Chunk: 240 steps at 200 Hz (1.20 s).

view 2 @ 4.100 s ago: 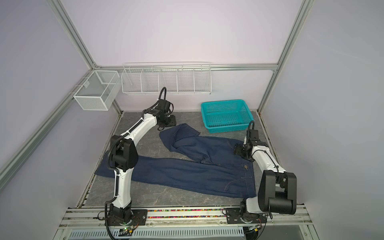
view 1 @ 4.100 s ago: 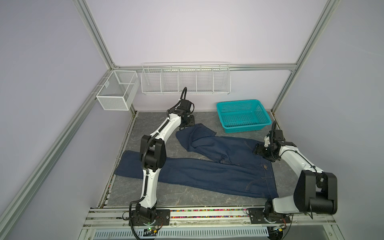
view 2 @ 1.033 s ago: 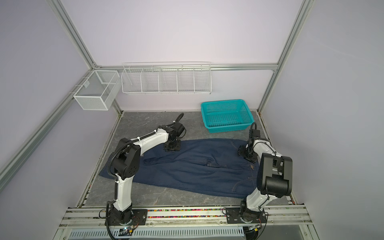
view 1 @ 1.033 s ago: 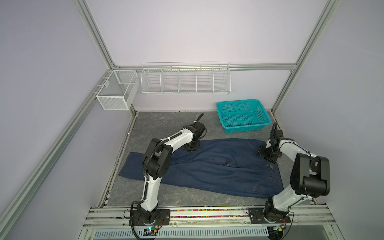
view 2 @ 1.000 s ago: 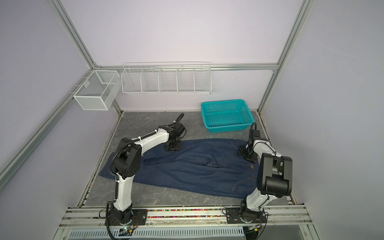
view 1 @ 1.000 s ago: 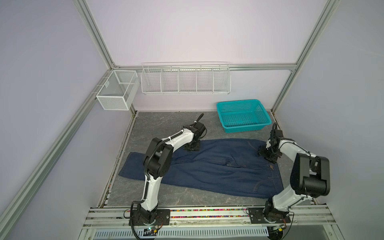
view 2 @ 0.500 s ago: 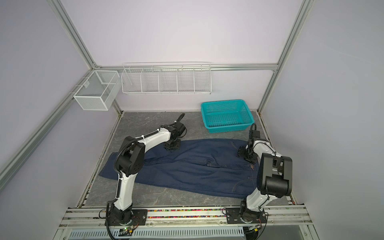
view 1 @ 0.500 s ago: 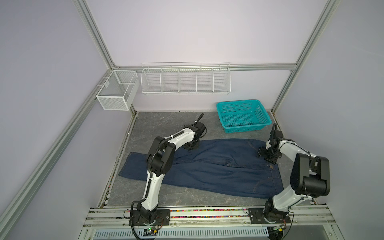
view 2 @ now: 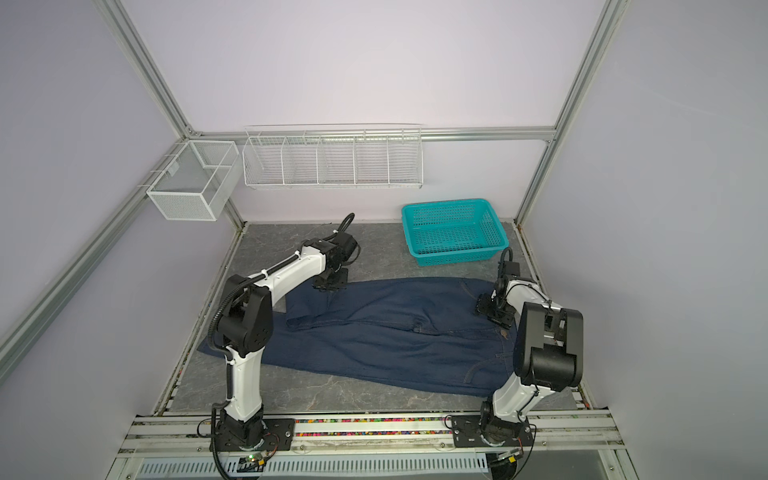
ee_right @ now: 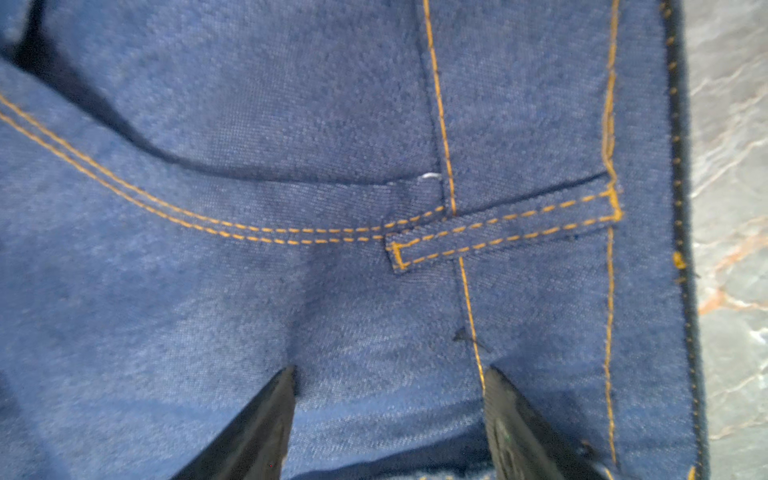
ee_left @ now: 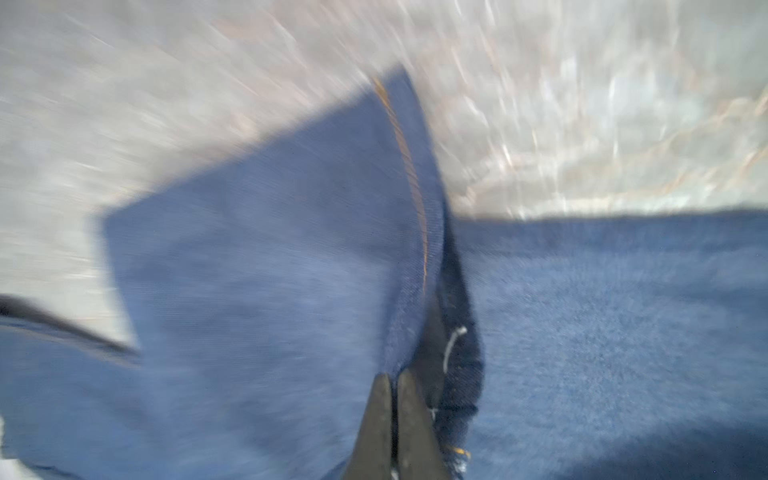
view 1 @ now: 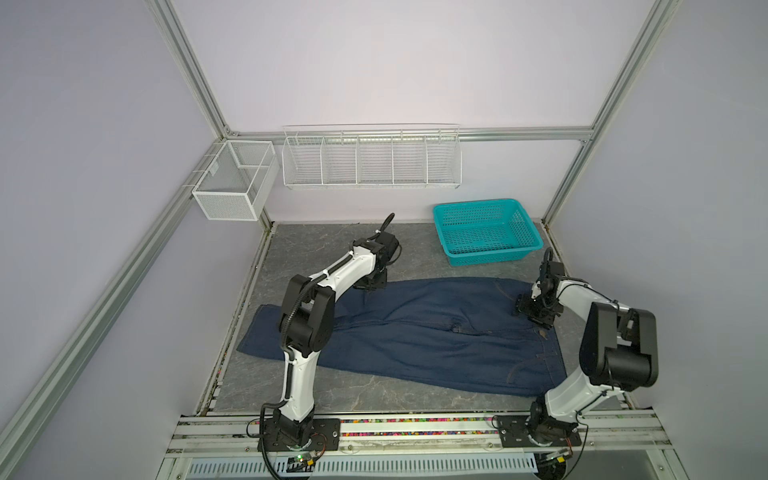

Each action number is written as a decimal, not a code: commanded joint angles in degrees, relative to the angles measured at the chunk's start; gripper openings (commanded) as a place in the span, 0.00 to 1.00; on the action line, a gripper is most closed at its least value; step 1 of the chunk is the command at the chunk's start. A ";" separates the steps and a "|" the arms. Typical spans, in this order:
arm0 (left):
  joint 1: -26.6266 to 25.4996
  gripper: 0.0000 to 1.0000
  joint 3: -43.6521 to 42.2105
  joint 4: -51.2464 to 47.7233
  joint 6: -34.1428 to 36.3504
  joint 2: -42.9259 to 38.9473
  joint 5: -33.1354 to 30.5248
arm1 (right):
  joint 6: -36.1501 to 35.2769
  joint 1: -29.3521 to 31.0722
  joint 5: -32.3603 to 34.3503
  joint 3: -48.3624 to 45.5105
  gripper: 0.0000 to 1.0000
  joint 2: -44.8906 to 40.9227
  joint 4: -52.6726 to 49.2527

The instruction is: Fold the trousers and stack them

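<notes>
Trousers (view 1: 415, 332) of dark navy-blue denim with orange seam stitching, 1 pair, lie spread flat across the middle of the grey marbled surface (view 1: 324, 245). The waistband points toward the right edge and the 2 legs run toward the left edge, the far leg ending short of the near one. Just behind them, in the surface's far right corner, stands an empty teal perforated plastic basket (view 1: 494, 257), probably the place meant for the finished stack. The right tool (ee_right: 388, 374) hangs over the waistband by a stitched belt loop (ee_right: 503, 226), its jaws standing wide with nothing between them. Whether the tips press the denim I cannot tell. My guess is that it is placed there to pin or pinch that end. The left tool (ee_left: 392, 376) is closed tight on the hem of the far leg, and the cloth rises to its tips, likely so that leg can be drawn over its partner for the lengthwise fold.
</notes>
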 commanded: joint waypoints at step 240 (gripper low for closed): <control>24.44 0.00 -26.46 30.01 23.57 -9.74 -29.34 | 2.36 -9.56 3.82 -2.30 0.74 -0.48 0.12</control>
